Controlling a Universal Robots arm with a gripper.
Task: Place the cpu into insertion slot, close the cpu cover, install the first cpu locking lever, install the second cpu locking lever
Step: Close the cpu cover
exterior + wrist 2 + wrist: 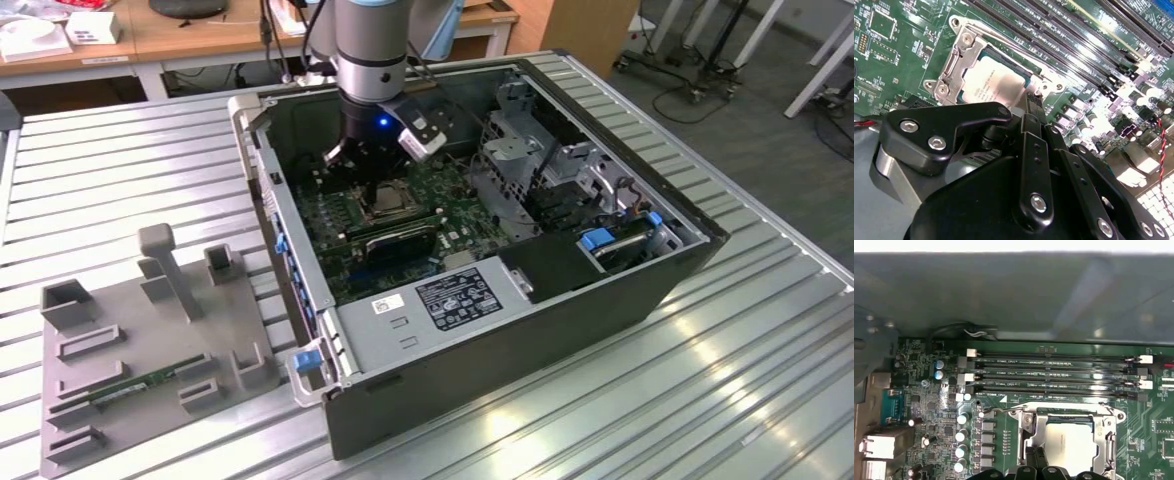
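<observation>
**Gripper tips at the cover's edge, cpu seated**

The black open-sided computer case (534,340) walls the arm in, with a grey metal drive cage (521,150) close on the exterior view's right. On the green motherboard (929,405), beside the long black memory slots (1054,372), the metal-rimmed square insertion slot (388,200) holds the silvery-grey square cpu (999,82). The silvery frame-shaped cpu cover (961,55) lies flat over the cpu's edges. The black gripper (1033,99), its fingers pressed together on nothing, stands at the cover's rim.

Robot arm (367,40) upright, wrist pointing straight down, gripper (1033,100) lowered, fingers (1030,115) pressed together.
</observation>
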